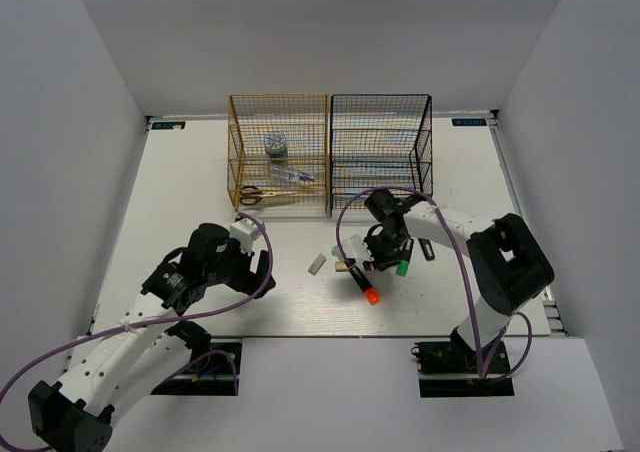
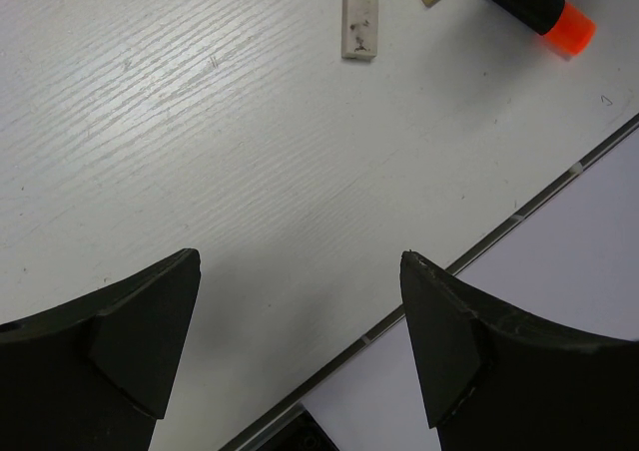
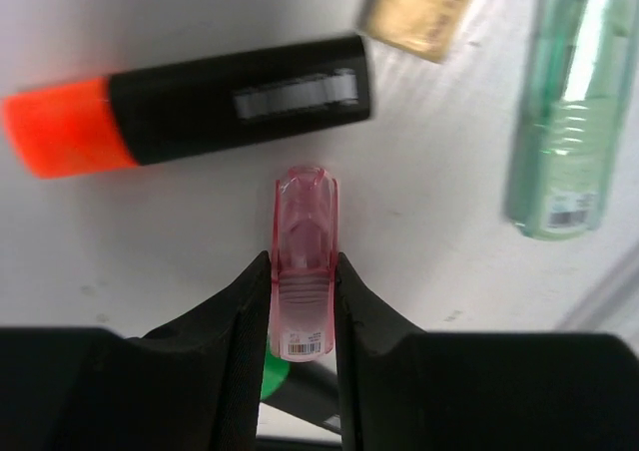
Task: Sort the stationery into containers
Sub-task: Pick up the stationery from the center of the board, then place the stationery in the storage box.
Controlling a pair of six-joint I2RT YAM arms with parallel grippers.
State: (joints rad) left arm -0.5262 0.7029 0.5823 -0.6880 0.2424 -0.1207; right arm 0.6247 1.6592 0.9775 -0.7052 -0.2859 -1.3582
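The right pincer (image 3: 303, 271) is clenched on the pink highlighter (image 3: 303, 212), whose long axis points straight out of the pincer. The black rack (image 1: 381, 152) stands just beyond, toward the desk's (image 1: 190, 182) far edge. The left pincer (image 2: 300, 271) is released and farther off.

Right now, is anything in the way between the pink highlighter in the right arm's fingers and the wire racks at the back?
Yes, one item. The translucent pink highlighter is pinched in the right fingers, and a translucent green highlighter lies on the white table between it and the gold wire-mesh rack beyond.
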